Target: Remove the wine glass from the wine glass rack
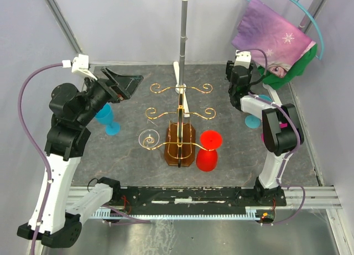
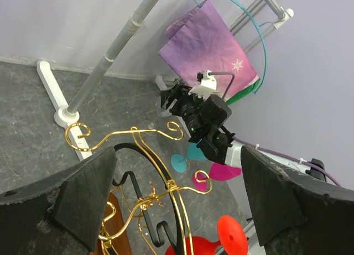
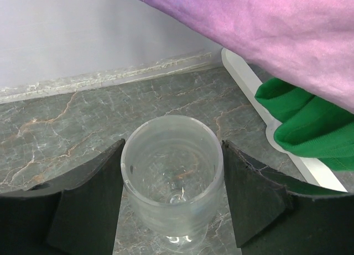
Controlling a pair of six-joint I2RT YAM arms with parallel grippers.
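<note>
Right gripper (image 3: 172, 155) had a clear wine glass (image 3: 171, 177) between its fingers. The pads sat flush on both sides of the bowl with no gap showing, so I read it as gripped. The glass was upright, mouth up, stem axis vertical. It was off the rack (image 1: 180, 147), out at the far right of the table (image 1: 138, 169) beside the purple cloth (image 3: 265, 34). Couldn't tell whether its foot was on the table or just above it.

Left gripper (image 2: 177, 177) was spread wide and held nothing. It hung to the left of the rack's left rear arms, aimed across toward the right arm.

A red glass (image 1: 208, 155) was by the front right arm, foot up and bowl down, apparently hung there. There was a faint clear disc at the front left scroll, possibly another glass; too faint to say. A blue glass (image 1: 108, 119) stood on the table near the left arm.

Key relation: the held glass was well right of the rack and free of the wire, so there was nothing to snag. My read is the removal was done. What's left is opening the fingers fully, then backing away without tipping it. For anything on the front left, the left arm was nearer.
</note>
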